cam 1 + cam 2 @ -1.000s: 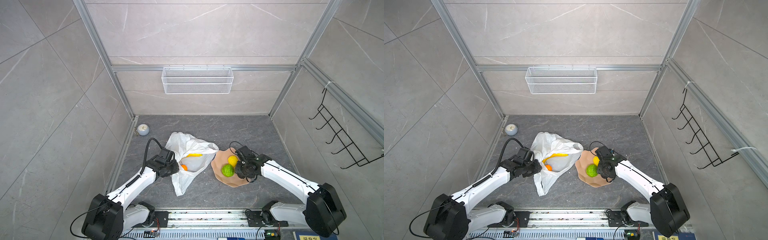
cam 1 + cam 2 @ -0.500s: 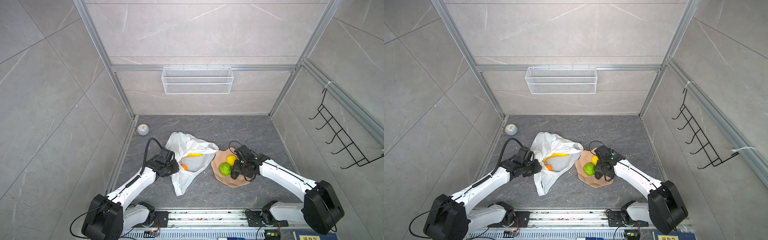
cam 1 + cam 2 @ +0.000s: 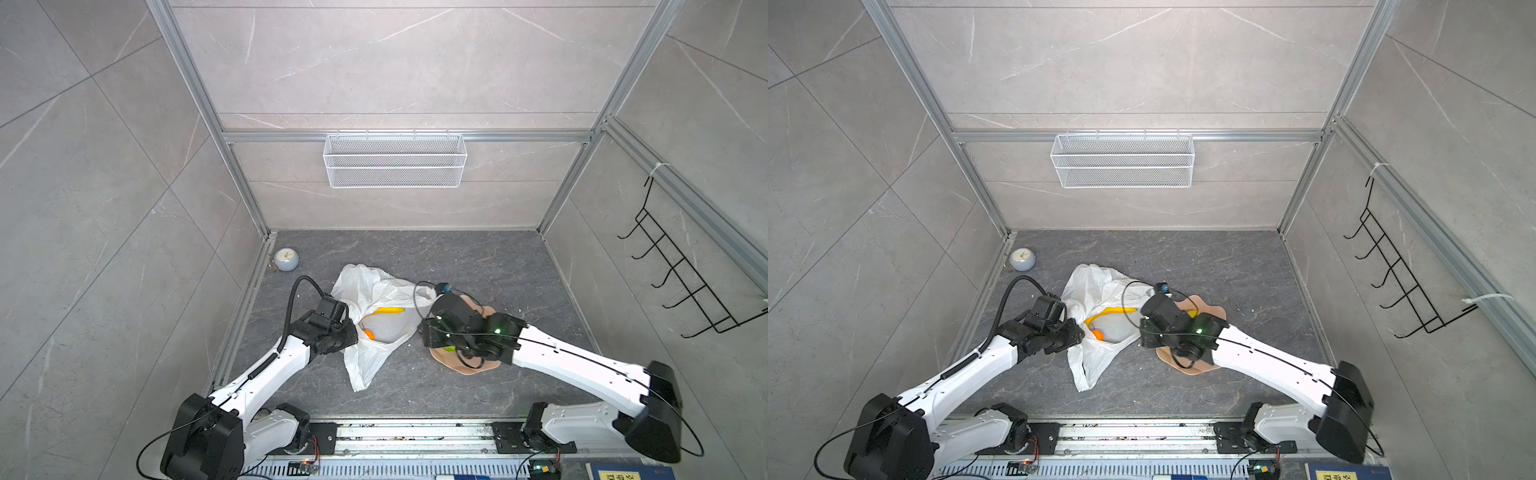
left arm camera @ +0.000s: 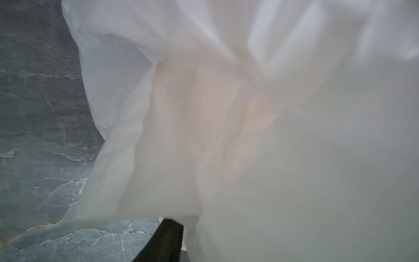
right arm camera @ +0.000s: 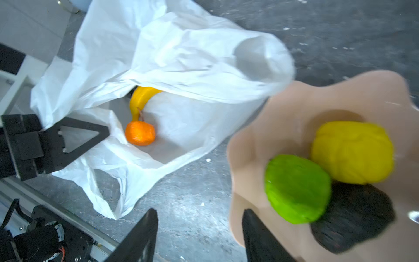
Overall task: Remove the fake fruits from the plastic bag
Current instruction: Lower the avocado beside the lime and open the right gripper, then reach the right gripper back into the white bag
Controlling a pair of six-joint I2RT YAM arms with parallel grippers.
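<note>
White bag [image 3: 374, 291] lying open on a grey floor [image 3: 457, 257] between tiled walls [image 3: 124, 166].

The stone-look floor is flat and bare around the crumpled bag, which looks light, limp and slippery; its rim or a handle seems best to pinch. A plate [image 5: 283, 113] just beside it holds a yellow fruit [image 5: 352, 152], green fruit [image 5: 297, 188] and dark fruit [image 5: 353, 215]. A banana [image 5: 145, 95] and orange [image 5: 140, 133] lie in the bag, probably light and rigid. The right claw [image 5: 200, 213] is apart and empty. The left claw [image 3: 353, 332] is at the rim, grip unclear.

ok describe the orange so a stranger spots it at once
Find the white plastic bag in the middle of the grey floor. Inside its open mouth lies the orange, beside the banana: small and round, not long and yellow.
</note>
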